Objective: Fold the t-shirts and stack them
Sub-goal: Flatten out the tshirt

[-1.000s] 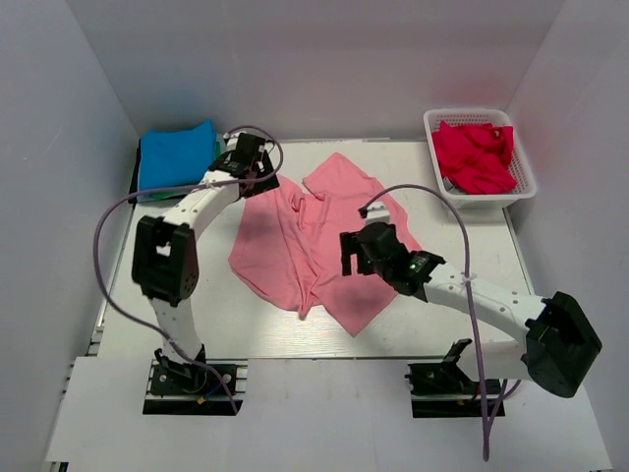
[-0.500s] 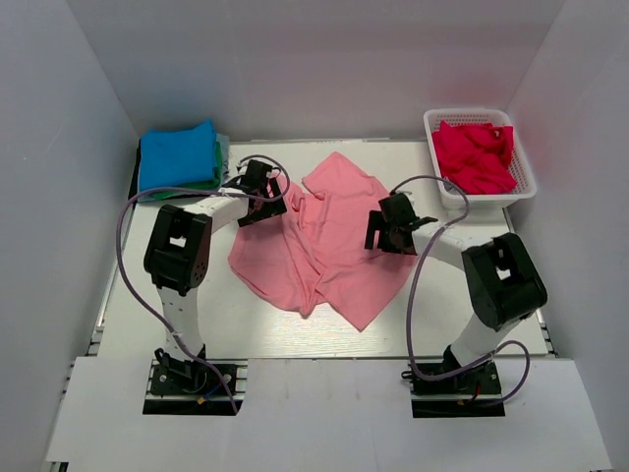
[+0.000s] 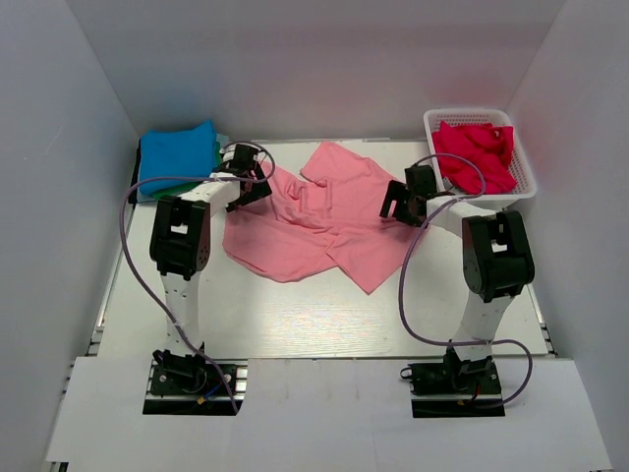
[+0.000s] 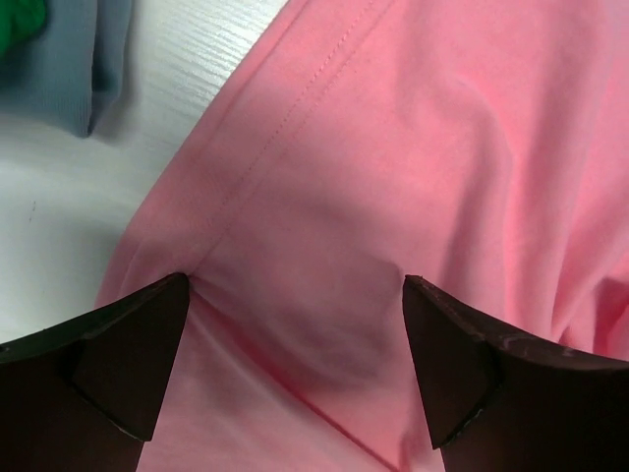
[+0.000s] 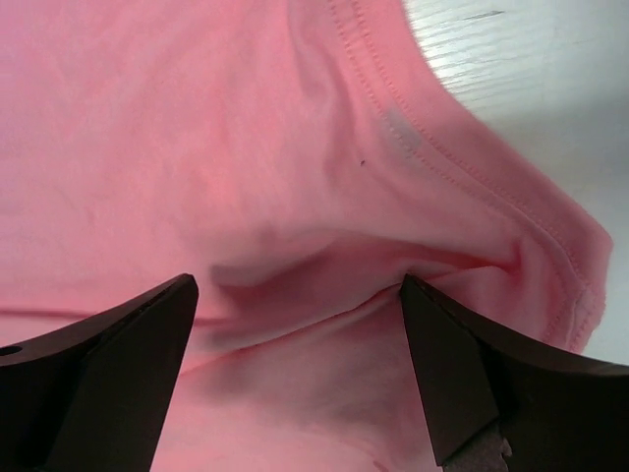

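R claw [image 3: 396, 204] swung from 5 to 2 o'clock of salmon-pink cotton tee [image 3: 324, 226], which lies crumpled at ctr of bench [image 3: 295, 320]. L claw [image 3: 252, 187] at tee's 10 o'clock edge. Both claws spread, tips over cloth.

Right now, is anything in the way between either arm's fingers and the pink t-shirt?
Nothing visible. The left fingers and right fingers both stand open directly over the pink t-shirt, with only pink cloth between them in each wrist view. The white basket sits apart, at the far right.
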Controlling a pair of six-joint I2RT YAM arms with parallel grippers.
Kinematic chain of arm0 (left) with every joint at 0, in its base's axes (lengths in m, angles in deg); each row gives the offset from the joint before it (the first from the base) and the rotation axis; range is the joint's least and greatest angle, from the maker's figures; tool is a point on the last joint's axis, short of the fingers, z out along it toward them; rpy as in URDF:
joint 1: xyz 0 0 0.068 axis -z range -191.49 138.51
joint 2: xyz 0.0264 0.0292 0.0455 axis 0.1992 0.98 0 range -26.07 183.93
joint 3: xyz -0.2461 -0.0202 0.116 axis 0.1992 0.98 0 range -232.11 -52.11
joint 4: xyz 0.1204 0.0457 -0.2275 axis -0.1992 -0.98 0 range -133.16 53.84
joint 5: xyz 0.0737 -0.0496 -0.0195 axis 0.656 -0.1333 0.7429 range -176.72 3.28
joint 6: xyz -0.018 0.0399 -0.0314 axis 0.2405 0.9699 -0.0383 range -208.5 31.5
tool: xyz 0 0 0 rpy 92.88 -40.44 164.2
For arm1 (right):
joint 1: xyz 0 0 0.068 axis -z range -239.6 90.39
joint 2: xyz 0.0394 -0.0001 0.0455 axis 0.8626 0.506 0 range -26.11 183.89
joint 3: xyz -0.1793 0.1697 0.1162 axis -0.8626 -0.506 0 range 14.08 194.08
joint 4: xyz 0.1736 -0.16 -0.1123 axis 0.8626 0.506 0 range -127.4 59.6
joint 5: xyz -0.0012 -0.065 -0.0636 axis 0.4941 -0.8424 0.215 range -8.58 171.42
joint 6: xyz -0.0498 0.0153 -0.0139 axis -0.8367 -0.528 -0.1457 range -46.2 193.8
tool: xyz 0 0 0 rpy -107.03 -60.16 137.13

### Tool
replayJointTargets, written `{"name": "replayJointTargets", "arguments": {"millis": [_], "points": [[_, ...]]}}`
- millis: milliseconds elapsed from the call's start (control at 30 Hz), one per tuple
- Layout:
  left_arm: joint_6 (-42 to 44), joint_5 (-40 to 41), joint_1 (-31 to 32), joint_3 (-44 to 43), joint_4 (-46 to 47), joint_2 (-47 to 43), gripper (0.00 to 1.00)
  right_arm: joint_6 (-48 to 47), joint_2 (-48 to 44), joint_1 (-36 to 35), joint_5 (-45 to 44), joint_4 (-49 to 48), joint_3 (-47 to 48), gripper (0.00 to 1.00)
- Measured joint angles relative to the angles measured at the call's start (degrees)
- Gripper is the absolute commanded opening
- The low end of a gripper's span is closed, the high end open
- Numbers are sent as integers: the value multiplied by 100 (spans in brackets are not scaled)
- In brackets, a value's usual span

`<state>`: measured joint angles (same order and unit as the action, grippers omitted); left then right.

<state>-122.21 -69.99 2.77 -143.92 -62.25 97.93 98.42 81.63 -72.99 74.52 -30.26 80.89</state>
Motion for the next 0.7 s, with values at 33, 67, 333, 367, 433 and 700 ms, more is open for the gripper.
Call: {"name": "replayJointTargets", "arguments": {"millis": [33, 67, 333, 367, 433, 700], "points": [[35, -79, -33, -17, 2, 4, 100, -98, 0, -2, 81, 39, 15, 90], [72, -149, -59, -20, 4, 0, 100, -175, -13, -20, 131, 66, 22, 90], [238, -540, 48, 944, 125, -1154, 100, -715, -1292, -369, 212, 291, -254, 90], [216, -540, 68, 1235, 146, -1523, 100, -723, -1644, -448, 210, 282, -380, 90], [81, -511, 96, 1961, 166, -2465, 100, -723, -2308, -597, 197, 208, -680, 90], [-999, 7, -26, 4548, -291, -5254, 100, -446, -3888, -1115, 352, 439, -2343, 90]]}}
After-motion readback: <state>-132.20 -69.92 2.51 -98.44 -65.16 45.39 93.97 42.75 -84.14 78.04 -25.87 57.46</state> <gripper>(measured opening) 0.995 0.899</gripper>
